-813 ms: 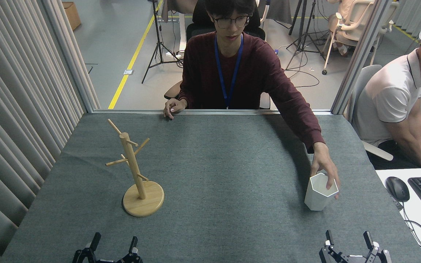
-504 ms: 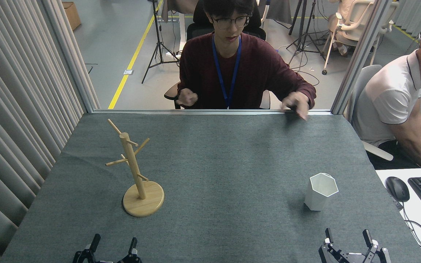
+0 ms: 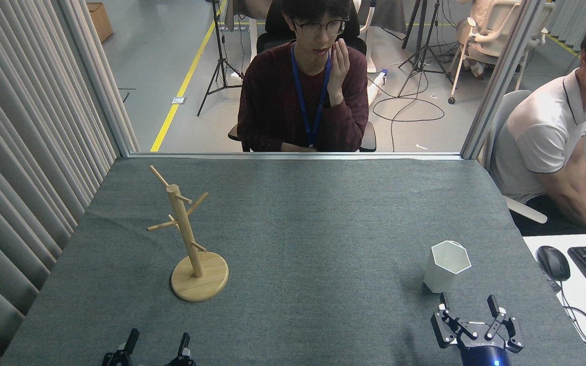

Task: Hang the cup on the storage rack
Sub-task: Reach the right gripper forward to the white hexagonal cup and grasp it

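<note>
both grippers open; cup (image 3: pixel 446 266) upright, apparently untouched

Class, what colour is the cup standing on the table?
White, plain and unpatterned; the cup shows clearly in the head view.

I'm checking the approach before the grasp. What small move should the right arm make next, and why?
Probably ease the right gripper forward to straddle the cup: its fingers are open, just short of the cup, which stands upright and free on the table.

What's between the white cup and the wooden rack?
Nothing. In the head view, only bare grey table cloth lies between the cup and the rack.
</note>
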You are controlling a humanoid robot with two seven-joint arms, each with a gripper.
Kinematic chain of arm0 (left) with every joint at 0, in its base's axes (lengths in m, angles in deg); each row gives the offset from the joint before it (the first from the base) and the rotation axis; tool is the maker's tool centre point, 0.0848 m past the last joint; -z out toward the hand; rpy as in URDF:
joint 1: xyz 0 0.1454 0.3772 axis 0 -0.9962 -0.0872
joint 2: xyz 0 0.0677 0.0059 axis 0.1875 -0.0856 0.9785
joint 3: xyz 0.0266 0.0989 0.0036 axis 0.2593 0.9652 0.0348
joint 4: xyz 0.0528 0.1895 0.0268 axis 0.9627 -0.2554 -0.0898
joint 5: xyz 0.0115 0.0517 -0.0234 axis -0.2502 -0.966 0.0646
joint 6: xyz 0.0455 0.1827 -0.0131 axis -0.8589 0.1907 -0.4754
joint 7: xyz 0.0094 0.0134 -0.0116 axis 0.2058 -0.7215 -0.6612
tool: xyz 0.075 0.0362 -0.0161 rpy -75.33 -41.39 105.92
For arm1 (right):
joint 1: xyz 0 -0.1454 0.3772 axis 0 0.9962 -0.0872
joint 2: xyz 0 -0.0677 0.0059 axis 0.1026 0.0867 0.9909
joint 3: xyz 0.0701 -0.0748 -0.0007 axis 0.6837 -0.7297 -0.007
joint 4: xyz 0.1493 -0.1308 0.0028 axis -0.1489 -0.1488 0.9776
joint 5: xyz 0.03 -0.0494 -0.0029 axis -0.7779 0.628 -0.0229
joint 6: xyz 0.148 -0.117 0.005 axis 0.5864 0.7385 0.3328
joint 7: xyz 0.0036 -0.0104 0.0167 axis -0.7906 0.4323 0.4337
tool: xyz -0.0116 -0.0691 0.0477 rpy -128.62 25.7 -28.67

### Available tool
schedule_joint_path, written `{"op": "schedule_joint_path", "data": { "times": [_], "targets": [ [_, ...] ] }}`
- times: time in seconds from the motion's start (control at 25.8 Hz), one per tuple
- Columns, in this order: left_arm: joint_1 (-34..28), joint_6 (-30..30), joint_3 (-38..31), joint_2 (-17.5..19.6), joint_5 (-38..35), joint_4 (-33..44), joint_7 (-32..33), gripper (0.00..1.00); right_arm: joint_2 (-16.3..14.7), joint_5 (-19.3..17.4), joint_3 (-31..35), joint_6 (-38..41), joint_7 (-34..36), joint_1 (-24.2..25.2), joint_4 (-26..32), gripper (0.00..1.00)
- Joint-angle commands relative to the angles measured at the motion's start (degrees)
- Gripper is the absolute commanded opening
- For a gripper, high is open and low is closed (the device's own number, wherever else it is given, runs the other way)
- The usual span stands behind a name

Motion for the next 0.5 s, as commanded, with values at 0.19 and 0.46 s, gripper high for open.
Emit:
{"op": "schedule_joint_path", "data": {
  "times": [0.19, 0.46],
  "targets": [
    [0.18, -0.01, 0.0, 0.06, -0.08, -0.93, -0.86, 1.0, -0.15, 0.11, -1.63, -0.38, 0.02, -6.93, -8.57, 0.99],
    [0.0, -0.01, 0.0, 0.06, -0.17, -1.99, -2.09, 1.0, -0.15, -0.07, -1.63, -0.99, 0.02, -10.36, -12.62, 0.99]
  ]
}}
